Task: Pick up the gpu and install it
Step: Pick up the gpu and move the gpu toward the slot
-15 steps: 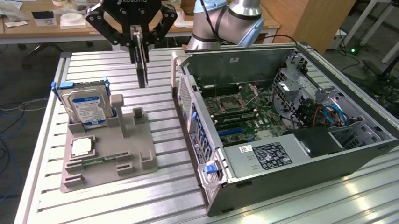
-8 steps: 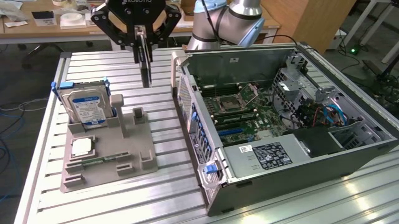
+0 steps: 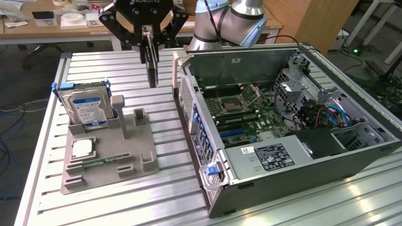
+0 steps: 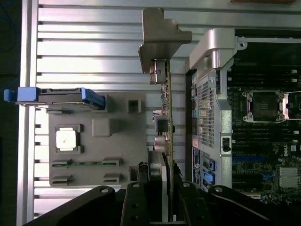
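Hand [image 3: 148, 40] pinches the gpu [image 3: 152, 70] by its top edge; we see it hanging upright over the table [image 3: 113, 70], between grey tray [image 3: 113, 150] and open computer case [image 3: 251, 61], likely edge-down for slotting.

The computer case [image 3: 295, 188] is open on top with lots of room inside, but its tall side wall [image 3: 187, 92] stands just beside the hanging gpu [image 3: 151, 59], and the hard drive [image 3: 88, 106] sticks up from the grey holder [image 3: 119, 157] on the other side.
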Robot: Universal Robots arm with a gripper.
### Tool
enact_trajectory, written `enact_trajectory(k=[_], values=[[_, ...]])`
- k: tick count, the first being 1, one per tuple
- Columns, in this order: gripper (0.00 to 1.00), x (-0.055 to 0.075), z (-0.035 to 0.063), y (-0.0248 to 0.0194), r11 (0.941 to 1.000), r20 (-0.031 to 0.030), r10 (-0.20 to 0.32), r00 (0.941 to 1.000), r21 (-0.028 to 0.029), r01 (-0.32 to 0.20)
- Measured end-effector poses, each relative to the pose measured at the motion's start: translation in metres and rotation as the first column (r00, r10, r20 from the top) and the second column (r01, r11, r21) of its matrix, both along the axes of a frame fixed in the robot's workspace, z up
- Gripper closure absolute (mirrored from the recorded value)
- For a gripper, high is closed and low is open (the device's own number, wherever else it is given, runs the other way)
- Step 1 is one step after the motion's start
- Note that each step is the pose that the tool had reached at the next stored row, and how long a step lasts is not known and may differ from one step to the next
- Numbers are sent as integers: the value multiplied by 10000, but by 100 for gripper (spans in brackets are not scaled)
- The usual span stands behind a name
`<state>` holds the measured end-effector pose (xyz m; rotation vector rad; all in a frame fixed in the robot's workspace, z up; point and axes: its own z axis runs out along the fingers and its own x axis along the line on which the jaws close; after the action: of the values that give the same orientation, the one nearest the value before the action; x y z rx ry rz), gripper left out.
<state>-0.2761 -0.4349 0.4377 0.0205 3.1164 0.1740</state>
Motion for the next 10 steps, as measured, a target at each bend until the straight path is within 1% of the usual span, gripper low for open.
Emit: enact_trajectory(k=[10], values=[[72, 55, 0, 0, 10000, 0, 0, 10000, 0, 0]])
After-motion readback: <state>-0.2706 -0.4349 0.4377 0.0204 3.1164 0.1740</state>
